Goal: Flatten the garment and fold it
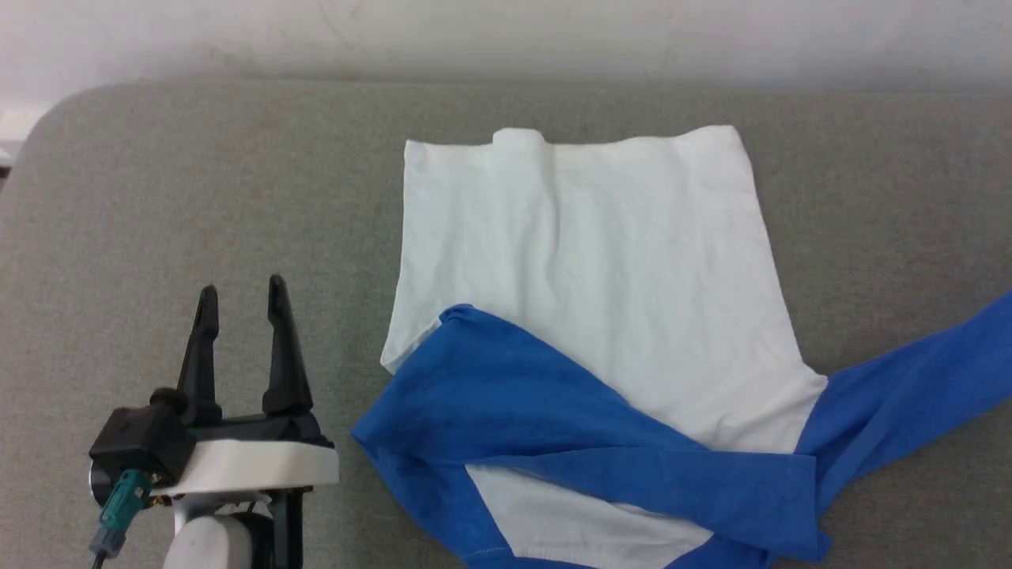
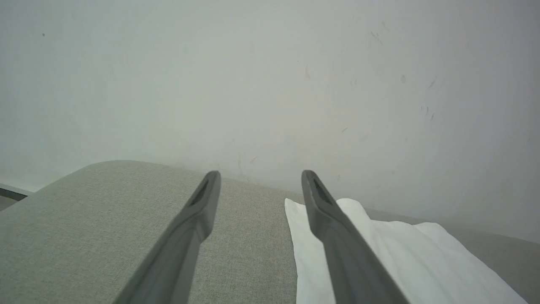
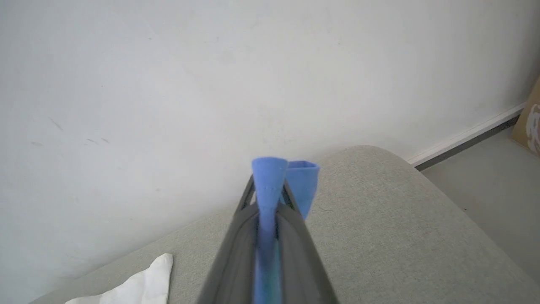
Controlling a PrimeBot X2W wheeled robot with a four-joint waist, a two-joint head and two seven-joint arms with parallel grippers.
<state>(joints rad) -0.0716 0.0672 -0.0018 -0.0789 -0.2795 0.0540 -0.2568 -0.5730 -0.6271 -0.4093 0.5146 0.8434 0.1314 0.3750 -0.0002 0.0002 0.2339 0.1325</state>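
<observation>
Thin white T-shirt with royal-blue sleeves lies centre-right on grey woven cushion. My right gripper pinches blue sleeve; left gripper agape, lower left. My judgement: draw sleeve taut, lay flat.

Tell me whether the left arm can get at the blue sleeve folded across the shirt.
Probably yes: the left pincer stands open beside the blue sleeve, with bare grey surface between them.
</observation>
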